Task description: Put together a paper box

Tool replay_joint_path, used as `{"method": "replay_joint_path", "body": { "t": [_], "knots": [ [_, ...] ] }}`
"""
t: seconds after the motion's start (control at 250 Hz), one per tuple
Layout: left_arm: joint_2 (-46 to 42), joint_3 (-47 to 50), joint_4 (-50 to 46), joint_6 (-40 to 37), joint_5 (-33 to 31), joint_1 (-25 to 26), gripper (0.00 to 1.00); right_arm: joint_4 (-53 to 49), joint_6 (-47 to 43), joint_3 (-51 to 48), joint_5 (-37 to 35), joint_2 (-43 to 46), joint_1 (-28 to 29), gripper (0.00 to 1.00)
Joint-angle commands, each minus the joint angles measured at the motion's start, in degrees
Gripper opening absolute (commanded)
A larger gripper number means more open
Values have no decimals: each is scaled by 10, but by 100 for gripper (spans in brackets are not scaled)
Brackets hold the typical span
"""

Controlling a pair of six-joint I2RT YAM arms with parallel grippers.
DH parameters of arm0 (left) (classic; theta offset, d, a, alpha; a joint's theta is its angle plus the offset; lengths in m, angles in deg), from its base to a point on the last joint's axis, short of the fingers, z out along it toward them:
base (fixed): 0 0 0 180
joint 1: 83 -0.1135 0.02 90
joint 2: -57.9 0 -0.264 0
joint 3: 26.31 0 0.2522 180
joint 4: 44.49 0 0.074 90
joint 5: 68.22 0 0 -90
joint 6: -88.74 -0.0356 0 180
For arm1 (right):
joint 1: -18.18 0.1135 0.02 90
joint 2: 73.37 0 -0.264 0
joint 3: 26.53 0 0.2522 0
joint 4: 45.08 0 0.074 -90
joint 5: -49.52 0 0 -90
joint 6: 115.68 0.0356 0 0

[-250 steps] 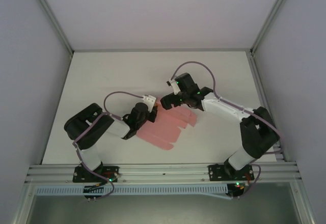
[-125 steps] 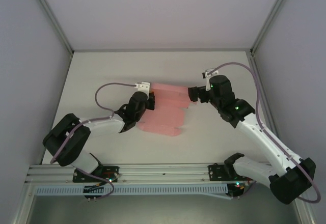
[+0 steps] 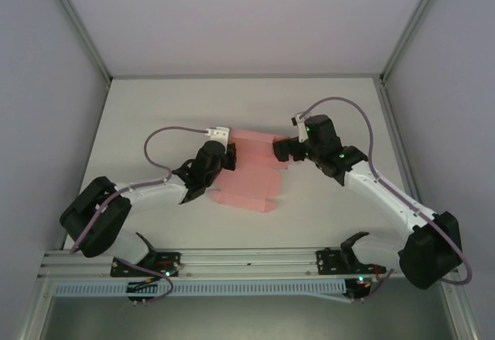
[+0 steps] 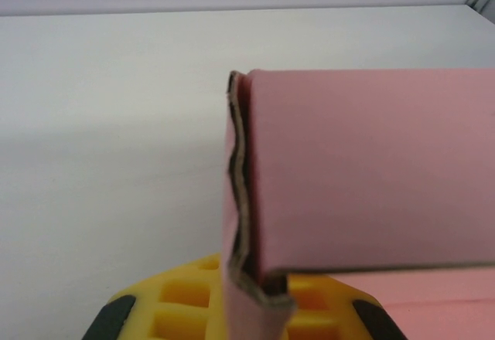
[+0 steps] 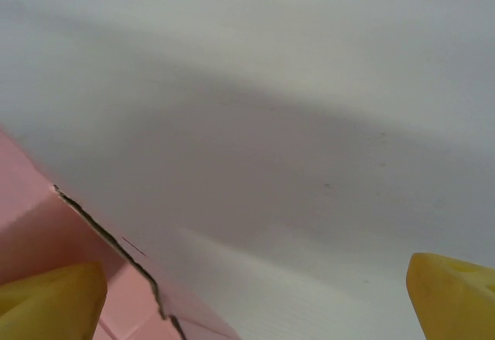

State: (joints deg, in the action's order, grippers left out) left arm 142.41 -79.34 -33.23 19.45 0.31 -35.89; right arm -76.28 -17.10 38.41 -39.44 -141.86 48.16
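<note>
From the left wrist, the paper box (image 4: 371, 170) runs off the right and bottom edges, and its folded corner hides part of the left hand (image 4: 247, 313). The right wrist view is mostly clear, and the bottom corners cut off the fingers (image 5: 456, 294) of the right hand (image 5: 251, 297).

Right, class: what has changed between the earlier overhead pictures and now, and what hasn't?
The pink thin-card box blank turned from slanted to lying straight across, carried by the left fingers. The right arm swung out rightward, then came partway back; the right fingers stand open at the blank's far-right end. The left fingers stayed shut on it.
</note>
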Motion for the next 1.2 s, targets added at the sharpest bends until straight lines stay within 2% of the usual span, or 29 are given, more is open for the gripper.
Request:
{"method": "replay_joint_path", "body": {
  "t": [0.0,0.072,0.18,0.359,0.519,0.607,0.687,0.842,1.006,1.106,1.198],
  "knots": [
    [-4,-15,2,6,17,9,0,94,8,-26,75,-9,-2,100],
    [1,-20,1,12,22,13,0,144,19,-48,84,-8,-1,100],
    [7,-22,6,21,29,17,0,245,58,-98,60,3,0,100],
    [4,-20,6,49,33,20,0,408,138,-190,-16,43,0,100],
    [-1,-16,9,71,29,21,0,445,186,-230,-58,84,0,100],
    [-1,-14,13,80,34,22,0,430,194,-233,-53,100,1,100],
    [-1,-17,-1,89,9,21,0,388,185,-228,-62,124,1,100],
    [-9,-26,-29,96,-34,20,0,208,164,-198,-90,194,1,100],
    [-19,-44,-49,85,-48,17,0,46,239,-208,-117,274,1,100],
    [-24,-57,-71,81,-58,14,0,10,278,-243,-124,333,0,100],
    [-32,-55,-72,80,-57,14,0,20,295,-281,-128,374,1,100]
  ]
}}
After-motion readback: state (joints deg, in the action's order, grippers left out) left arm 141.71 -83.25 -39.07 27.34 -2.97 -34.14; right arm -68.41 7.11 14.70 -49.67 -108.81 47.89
